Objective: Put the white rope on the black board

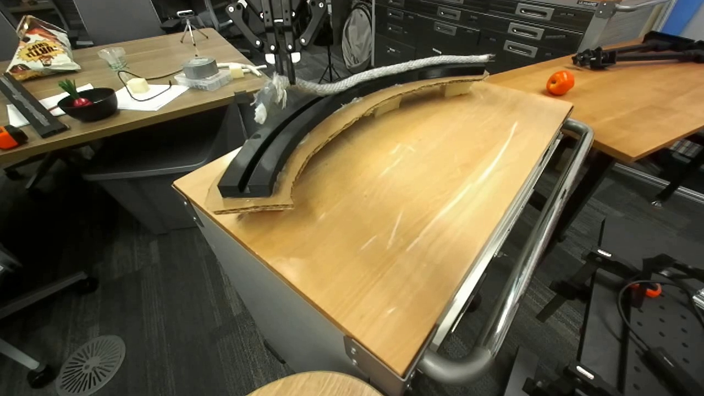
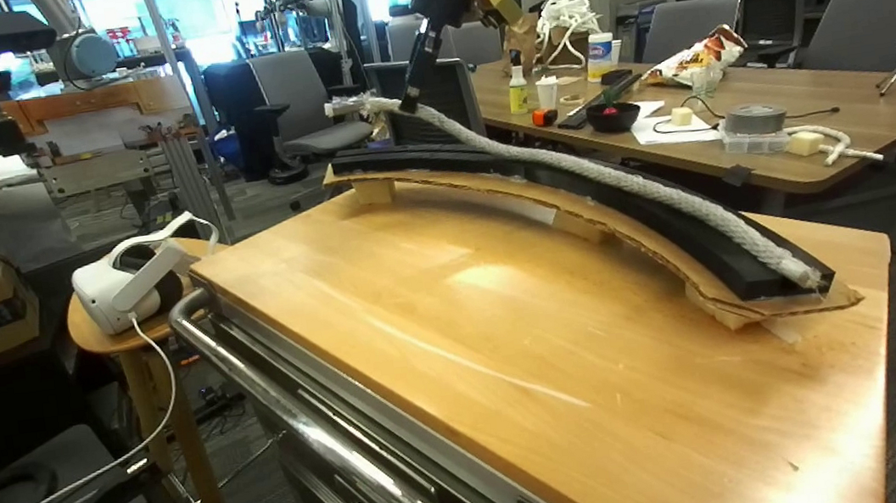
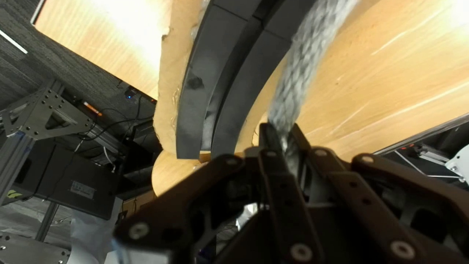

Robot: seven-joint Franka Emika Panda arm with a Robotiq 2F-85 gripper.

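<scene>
In an exterior view, the pincer point(image 2: 410, 107) slants down from the top and pinches the rope point(image 2: 575, 169) near its far end, which juts left past the grip. From there the rope slopes down rightward, and its near end lies over the near end of the board point(image 2: 699, 244); whether it touches the board midway cannot be told. The board curves along cardboard point(image 2: 792, 303), which stands on small supports point(image 2: 374, 192) on the counter point(image 2: 508, 321). A metal rail point(image 2: 289, 416) runs beside the counter's edge. A headset point(image 2: 107, 293) sits on a stool point(image 2: 104, 341). Behind, a back counter point(image 2: 829, 81) carries a bowl point(image 2: 614, 122), a chip bag point(image 2: 694, 66) and a tape roll point(image 2: 756, 128).
</scene>
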